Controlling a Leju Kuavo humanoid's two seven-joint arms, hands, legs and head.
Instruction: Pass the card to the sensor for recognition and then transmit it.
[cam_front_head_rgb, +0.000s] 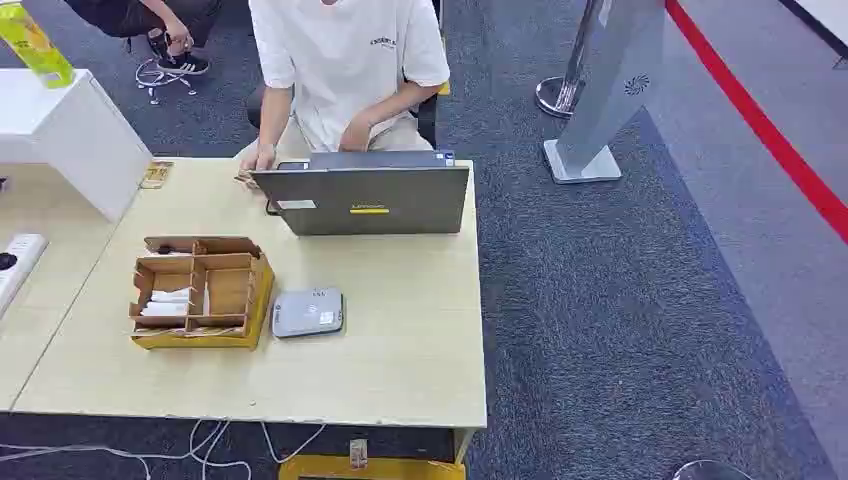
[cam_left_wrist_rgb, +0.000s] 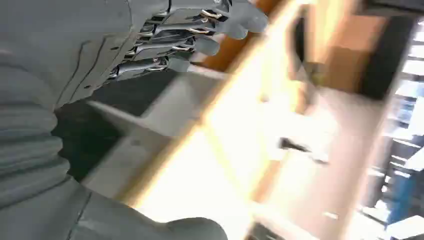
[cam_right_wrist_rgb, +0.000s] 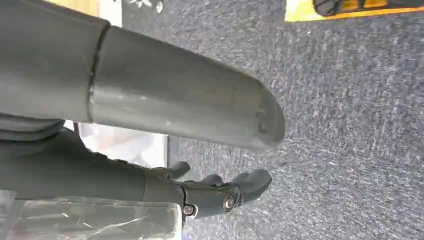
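Lying in box (cam_front_head_rgb: 200, 291) left compartment on table (cam_front_head_rgb: 400, 350): white cards (cam_front_head_rgb: 168, 302), reader (cam_front_head_rgb: 307, 312) just right. Left hand (cam_left_wrist_rgb: 170, 35) nearer side, empty, fingers apart. Right hand (cam_right_wrist_rgb: 220, 192) empty, loosely spread, above carpet.

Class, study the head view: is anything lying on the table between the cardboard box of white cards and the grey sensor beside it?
Nothing visible does. The white cards lie in the cardboard box, and the grey sensor sits just beside it, only the box's own wall between them. The laptop stands farther back.
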